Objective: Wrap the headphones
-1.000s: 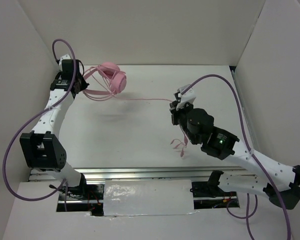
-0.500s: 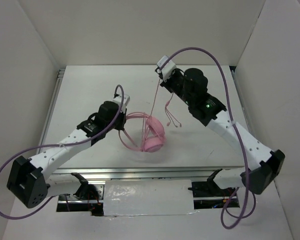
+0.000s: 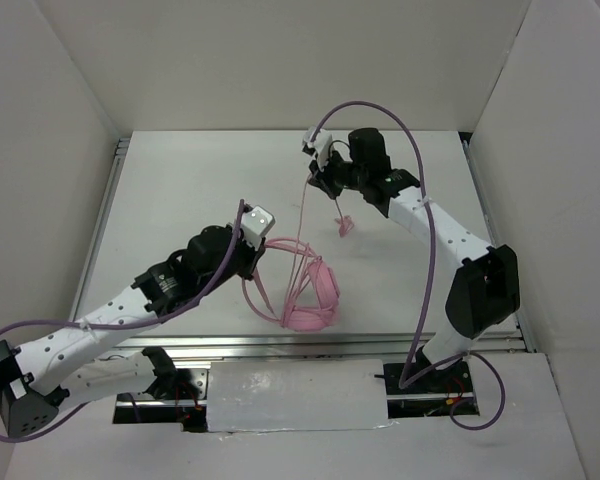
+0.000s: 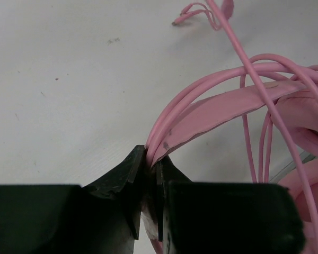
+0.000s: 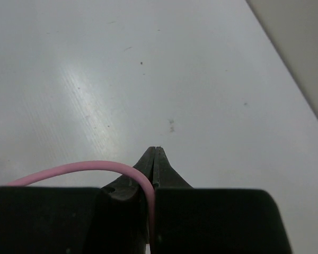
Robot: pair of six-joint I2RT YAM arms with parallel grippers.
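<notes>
The pink headphones (image 3: pixel 310 295) are held up above the table's front centre, ear cups to the right, with several turns of thin pink cord (image 3: pixel 302 225) over the headband. My left gripper (image 3: pixel 252 258) is shut on the pink headband (image 4: pixel 212 114), seen close in the left wrist view, where the gripper (image 4: pixel 151 159) pinches its middle. My right gripper (image 3: pixel 315 180) is further back, shut on the cord (image 5: pixel 95 168), which runs taut down to the headphones. A loose cord tail (image 3: pixel 344 226) dangles beside it. In the right wrist view the gripper (image 5: pixel 156 151) has its fingertips pressed together.
White walls enclose the table on the left, back and right. A metal rail (image 3: pixel 310 345) runs along the front edge. Purple robot cables (image 3: pixel 380 110) loop over each arm.
The right gripper has moved slightly left and back with the cord. The left arm has shifted right, and the headphones have turned a little at the front centre.
</notes>
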